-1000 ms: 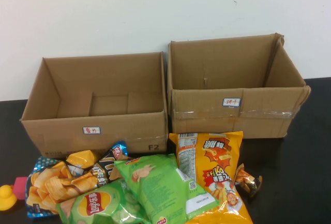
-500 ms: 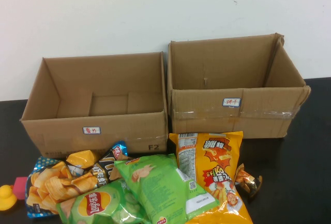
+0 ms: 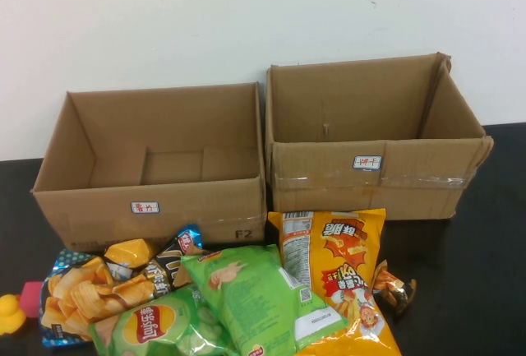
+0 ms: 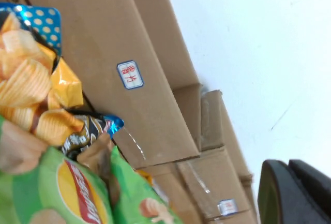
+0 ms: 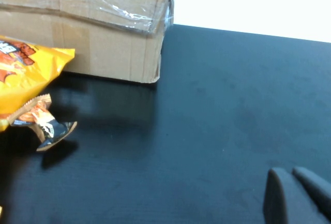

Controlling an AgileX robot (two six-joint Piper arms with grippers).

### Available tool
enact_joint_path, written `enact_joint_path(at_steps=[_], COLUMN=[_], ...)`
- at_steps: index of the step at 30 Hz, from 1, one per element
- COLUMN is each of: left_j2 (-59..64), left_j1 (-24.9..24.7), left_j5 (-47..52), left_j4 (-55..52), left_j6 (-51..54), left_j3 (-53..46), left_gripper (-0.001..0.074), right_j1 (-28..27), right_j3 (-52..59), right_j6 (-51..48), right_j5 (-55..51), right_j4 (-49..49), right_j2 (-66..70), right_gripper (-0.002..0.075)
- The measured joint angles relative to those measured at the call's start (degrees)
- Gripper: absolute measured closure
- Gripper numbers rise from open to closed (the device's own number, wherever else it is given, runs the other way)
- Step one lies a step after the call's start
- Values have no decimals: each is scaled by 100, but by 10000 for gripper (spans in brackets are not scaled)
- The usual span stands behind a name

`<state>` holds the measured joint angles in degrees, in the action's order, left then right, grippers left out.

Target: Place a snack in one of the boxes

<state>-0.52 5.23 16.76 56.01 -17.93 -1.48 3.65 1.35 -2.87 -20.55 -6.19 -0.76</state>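
Two open, empty cardboard boxes stand side by side at the back: the left box [image 3: 152, 200] and the right box [image 3: 370, 179]. Snacks lie in a heap in front of them: an orange-yellow bag [image 3: 341, 274], a green bag [image 3: 259, 298], a green Lay's bag [image 3: 152, 327], a blue chips bag [image 3: 82, 294], a black bag [image 3: 173, 261] and a small wrapped snack [image 3: 393, 284]. Neither arm shows in the high view. My left gripper [image 4: 287, 163] is shut and empty, beside the heap. My right gripper [image 5: 290, 171] is shut and empty over bare black table, away from the small wrapped snack [image 5: 46, 123].
A yellow rubber duck [image 3: 10, 315] and a pink block [image 3: 31, 297] sit at the heap's left edge. The black table [image 3: 468, 282] shows bare to the right of the snacks. A white wall stands behind the boxes.
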Motion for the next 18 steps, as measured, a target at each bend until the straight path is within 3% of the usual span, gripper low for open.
enact_joint_path(at_steps=[4, 10, 18], left_j2=[0, 1072, 3371], left_j1=[0, -19, -1054], left_j5=[453, 2112, 3002], left_j4=[119, -850, -1395], left_j6=[1901, 4151, 6629], left_j3=[314, 1949, 3682], left_gripper=[738, 738, 738], right_j1=[0, 0, 0], right_j3=[0, 0, 0], right_j6=[0, 0, 0], right_j5=[0, 0, 0], right_j4=[0, 0, 9], right_j2=[0, 0, 0], right_gripper=[727, 727, 727])
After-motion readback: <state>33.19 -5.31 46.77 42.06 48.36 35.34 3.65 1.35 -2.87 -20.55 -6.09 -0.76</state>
